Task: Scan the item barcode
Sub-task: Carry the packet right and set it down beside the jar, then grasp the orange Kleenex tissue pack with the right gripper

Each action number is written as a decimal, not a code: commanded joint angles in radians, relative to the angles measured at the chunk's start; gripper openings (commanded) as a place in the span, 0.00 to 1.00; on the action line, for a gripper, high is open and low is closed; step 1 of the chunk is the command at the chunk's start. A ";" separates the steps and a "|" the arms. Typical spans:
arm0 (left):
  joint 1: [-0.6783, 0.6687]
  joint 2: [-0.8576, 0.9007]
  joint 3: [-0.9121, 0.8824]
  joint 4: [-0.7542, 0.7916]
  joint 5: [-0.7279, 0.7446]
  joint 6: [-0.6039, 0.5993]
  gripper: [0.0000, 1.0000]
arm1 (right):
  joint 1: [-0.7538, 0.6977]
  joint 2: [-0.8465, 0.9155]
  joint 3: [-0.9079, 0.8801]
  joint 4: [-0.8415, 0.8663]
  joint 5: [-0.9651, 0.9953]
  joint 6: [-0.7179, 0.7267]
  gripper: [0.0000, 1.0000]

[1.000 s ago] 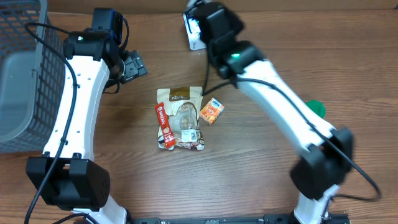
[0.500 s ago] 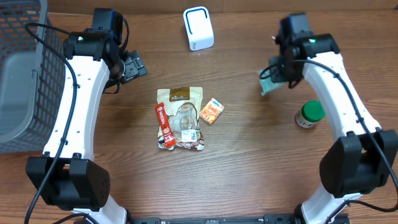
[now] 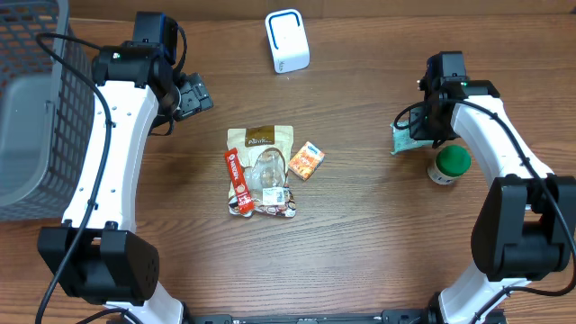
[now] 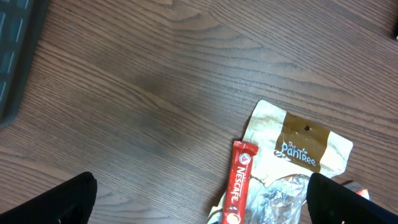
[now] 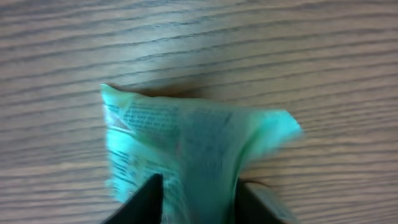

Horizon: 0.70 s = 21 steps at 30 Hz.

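Note:
A light green packet [image 3: 402,139] lies on the wooden table at the right, and it fills the right wrist view [image 5: 193,140]. My right gripper [image 3: 421,135] is low over it; its two dark fingertips [image 5: 198,194] stand apart on either side of the packet's raised middle fold, open. The white barcode scanner [image 3: 287,41] stands at the back centre, well away from the packet. My left gripper [image 3: 193,97] hangs wide open [image 4: 208,200] and empty above the table, left of the pile of items.
In the middle lie a tan pouch [image 3: 261,139], a red Nescafe stick [image 3: 237,180] and a small orange box [image 3: 306,160]. A green-lidded jar [image 3: 447,165] stands right beside the packet. A grey wire basket [image 3: 36,108] sits at the far left.
My right arm has swung from the scanner at the back to the right side, bringing the green packet down onto the table beside the jar. The left arm has stayed still.

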 commanded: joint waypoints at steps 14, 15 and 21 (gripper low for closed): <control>-0.002 0.008 -0.001 0.000 -0.014 0.002 1.00 | 0.064 -0.009 0.000 0.071 -0.456 0.246 0.52; -0.002 0.008 -0.001 0.000 -0.014 0.002 1.00 | 0.107 -0.009 0.000 0.056 -0.456 0.315 0.52; -0.002 0.008 -0.001 0.000 -0.014 0.002 1.00 | 0.256 -0.009 -0.002 0.017 -0.455 0.564 0.52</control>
